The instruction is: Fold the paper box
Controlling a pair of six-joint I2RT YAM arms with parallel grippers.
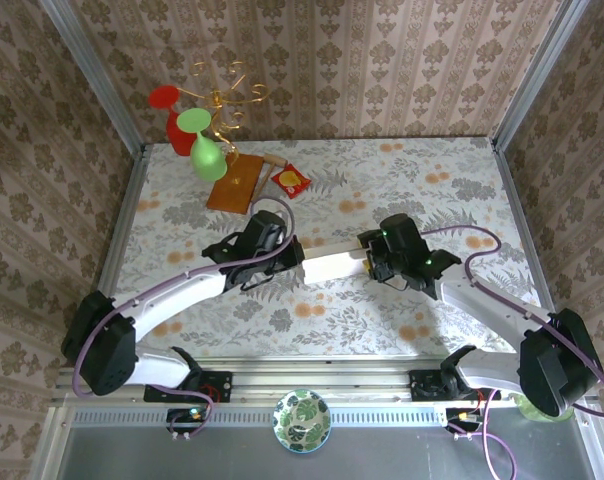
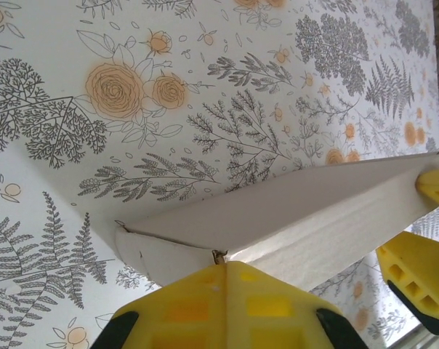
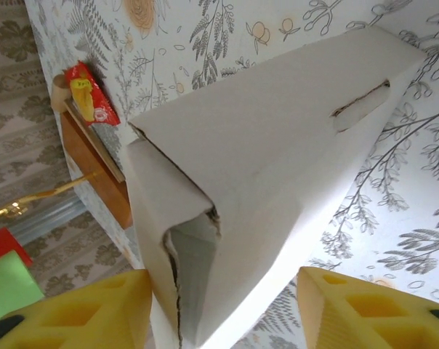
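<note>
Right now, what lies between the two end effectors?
The paper box lies there, one end at the left end effector, the other at the right end effector; the top view shows it.

legible text: none | red packet [image 3: 89, 93]: yellow and white print on its face, too blurred to read | box [image 3: 278, 167]: plain off-white card

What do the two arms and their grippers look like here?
Both the left arm and right arm have white link shells with bulky black joints, and a purple cable loops along each. The wrist heads are black; a small green light glows on the right one. The fingers are yellow plastic with square moulded recesses and black trim.
</note>
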